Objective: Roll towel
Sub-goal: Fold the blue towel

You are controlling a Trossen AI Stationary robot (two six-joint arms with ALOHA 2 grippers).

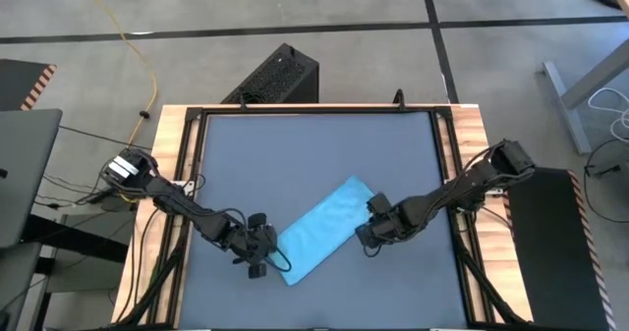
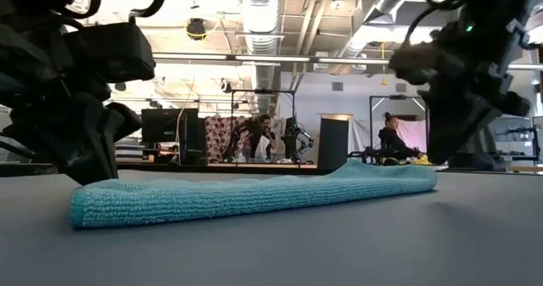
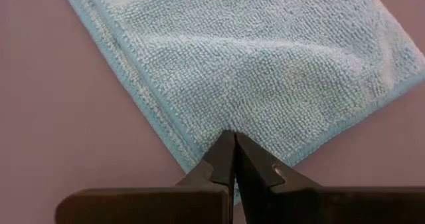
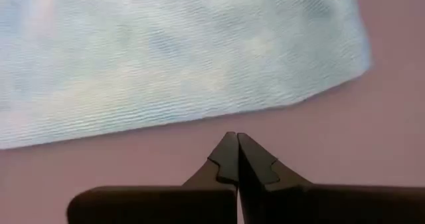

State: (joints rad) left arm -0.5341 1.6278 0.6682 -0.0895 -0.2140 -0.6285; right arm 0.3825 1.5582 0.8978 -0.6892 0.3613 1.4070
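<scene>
The light blue towel (image 1: 319, 228) lies flat and slantwise on the dark grey tabletop (image 1: 314, 154), one end toward the near left and the other toward the far right. In the low view the towel (image 2: 254, 193) is a low, folded strip. My left gripper (image 1: 270, 259) is shut, low at the towel's near-left end, its tips over the cloth just inside a corner (image 3: 229, 136). My right gripper (image 1: 366, 237) is shut beside the towel's right long edge, its tips over bare table (image 4: 237, 137), a little short of that edge (image 4: 265, 108). My left gripper's shut fingertips (image 3: 222, 151) stand over the towel's hemmed corner area (image 3: 199, 134) at its near-left end, slanting down from the table's left. I cannot tell whether they touch the cloth. The towel lies flat there.
The table has a raised wooden and black frame (image 1: 177, 154) on all sides. A black box (image 1: 280, 76) stands on the floor beyond the far edge. There is bare tabletop on the far half and along the near edge. People show far off in the room (image 2: 394, 137).
</scene>
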